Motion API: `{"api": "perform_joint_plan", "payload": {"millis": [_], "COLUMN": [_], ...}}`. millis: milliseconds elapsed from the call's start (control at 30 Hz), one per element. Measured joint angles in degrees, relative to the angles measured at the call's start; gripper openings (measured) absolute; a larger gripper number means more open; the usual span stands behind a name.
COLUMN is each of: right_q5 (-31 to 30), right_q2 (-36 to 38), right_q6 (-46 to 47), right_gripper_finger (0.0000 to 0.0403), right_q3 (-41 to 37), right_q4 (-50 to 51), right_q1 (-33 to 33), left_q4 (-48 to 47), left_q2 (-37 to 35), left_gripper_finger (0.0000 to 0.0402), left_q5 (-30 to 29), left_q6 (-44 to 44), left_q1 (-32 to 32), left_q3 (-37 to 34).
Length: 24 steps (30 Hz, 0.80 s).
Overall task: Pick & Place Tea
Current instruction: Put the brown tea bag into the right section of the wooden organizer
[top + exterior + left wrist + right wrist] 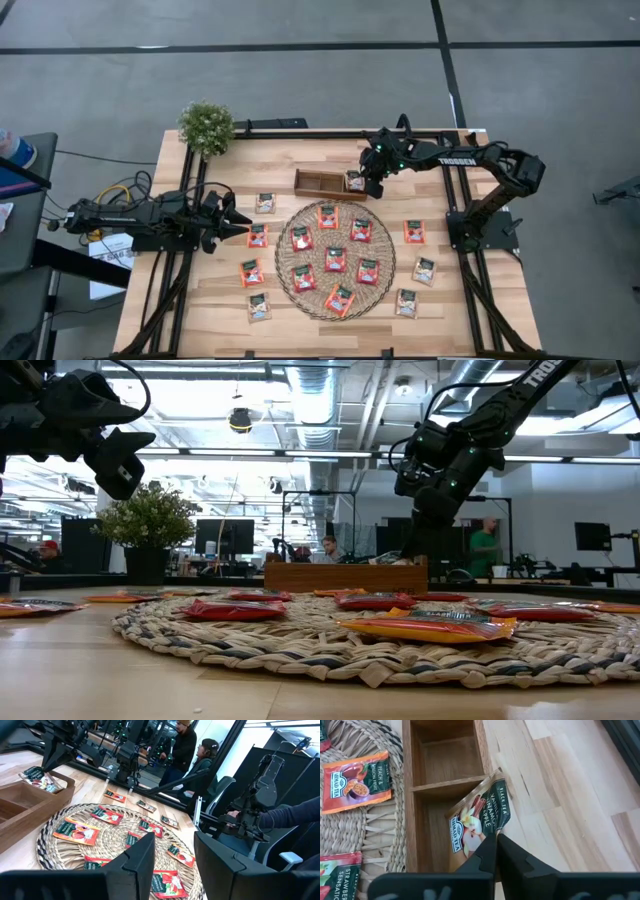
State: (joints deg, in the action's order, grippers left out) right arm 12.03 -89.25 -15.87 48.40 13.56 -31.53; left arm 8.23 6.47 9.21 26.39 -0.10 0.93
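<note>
Closed dark fingers of the right hand (pixel 496 845) meet at the lower edge of a pale beige-green tea sachet (pixel 479 817) with a dark label; whether they pinch it cannot be told. That sachet leans tilted in the end slot of the brown wooden three-slot tray (pixel 318 182), over its outer wall. Beside the tray, the round woven mat (pixel 292 275) carries red-orange sachets (pixel 335 258). Left hand (pixel 243 221) hangs partly open beside the mat, holding nothing.

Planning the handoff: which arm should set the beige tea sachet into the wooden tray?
Right: its pincer is shut on the beige square tea sachet over the brown wooden three-slot tray.
</note>
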Motion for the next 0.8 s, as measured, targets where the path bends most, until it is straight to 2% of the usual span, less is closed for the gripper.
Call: {"api": "perform_joint_plan", "payload": {"millis": [400,800], "right_q5": [-4.2,-8.1], "right_q2": [4.1,5.6], "right_q6": [0.9,3.8], "right_gripper_finger": [0.0000,0.0000], "right_q3": [0.1,-0.7], "right_q4": [1.0,1.0], "right_q1": [1.1,4.8], "left_q4": [0.0,0.0], "left_q2": [0.0,0.0], "left_gripper_finger": [0.0128,0.0128], "left_q5": [0.0,0.0], "left_q6": [0.0,-6.1], "left_q1": [0.0,0.0], "left_q3": [0.0,0.0]}}
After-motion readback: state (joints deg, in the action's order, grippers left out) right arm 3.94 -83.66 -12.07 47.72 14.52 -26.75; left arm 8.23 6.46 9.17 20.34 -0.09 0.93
